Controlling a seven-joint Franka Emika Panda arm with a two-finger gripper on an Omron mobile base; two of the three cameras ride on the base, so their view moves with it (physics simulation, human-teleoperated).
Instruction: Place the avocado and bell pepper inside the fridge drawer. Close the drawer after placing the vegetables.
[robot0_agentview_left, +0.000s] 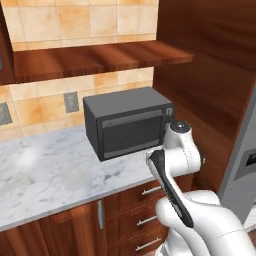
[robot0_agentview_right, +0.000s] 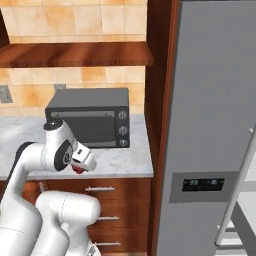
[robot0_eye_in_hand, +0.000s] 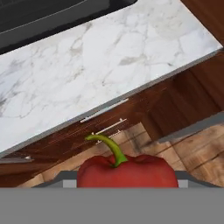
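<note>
- The gripper (robot0_agentview_right: 80, 167) is closed on a red bell pepper (robot0_eye_in_hand: 127, 171); in the hand view the pepper sits at the bottom with its curved green stem (robot0_eye_in_hand: 108, 148) pointing up.
- In the right base view a sliver of red shows beneath the white hand, just in front of the counter's front edge.
- The pepper is held in the air out past the front edge of the marble counter (robot0_eye_in_hand: 109, 65), above the wooden drawer fronts (robot0_eye_in_hand: 105, 127) and the plank floor (robot0_eye_in_hand: 192, 148).
- A dark grey microwave (robot0_agentview_right: 92, 117) stands on the counter near its right end, back against the tiled wall.
- The tall grey fridge (robot0_agentview_right: 215, 125) stands to the right of the counter, beyond a wooden side panel; its near door looks shut in the right base view, but the fridge is open beyond it.
</note>
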